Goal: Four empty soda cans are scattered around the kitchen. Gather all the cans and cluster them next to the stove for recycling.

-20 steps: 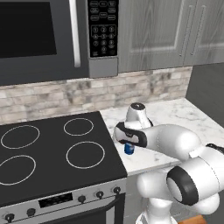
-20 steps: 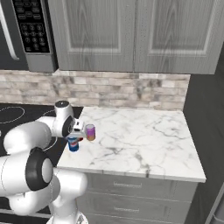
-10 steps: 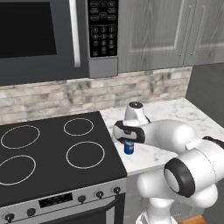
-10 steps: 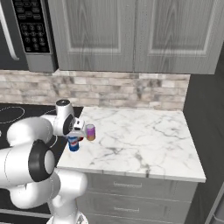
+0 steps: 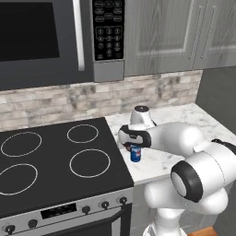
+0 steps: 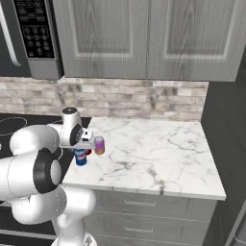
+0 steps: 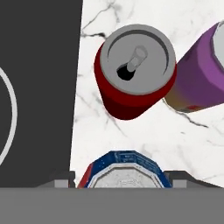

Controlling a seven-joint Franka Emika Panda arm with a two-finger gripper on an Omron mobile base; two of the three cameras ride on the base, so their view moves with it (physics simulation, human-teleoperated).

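Marble worktop (image 6: 153, 149) beside the stove (image 5: 55, 161) carries the blue can (image 7: 126, 169), upright, directly under the end effector (image 5: 134, 144) at 6 o'clock in the hand view. The tips flank it; whether they grip or have let go I cannot tell. Red can (image 7: 133, 72) stands at 12 o'clock, purple can (image 7: 199, 76) at 2.

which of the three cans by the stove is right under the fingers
The blue cylindrical can with the silver top, between the fingers; the red can and the pink-purple can stand farther along the marble counter.
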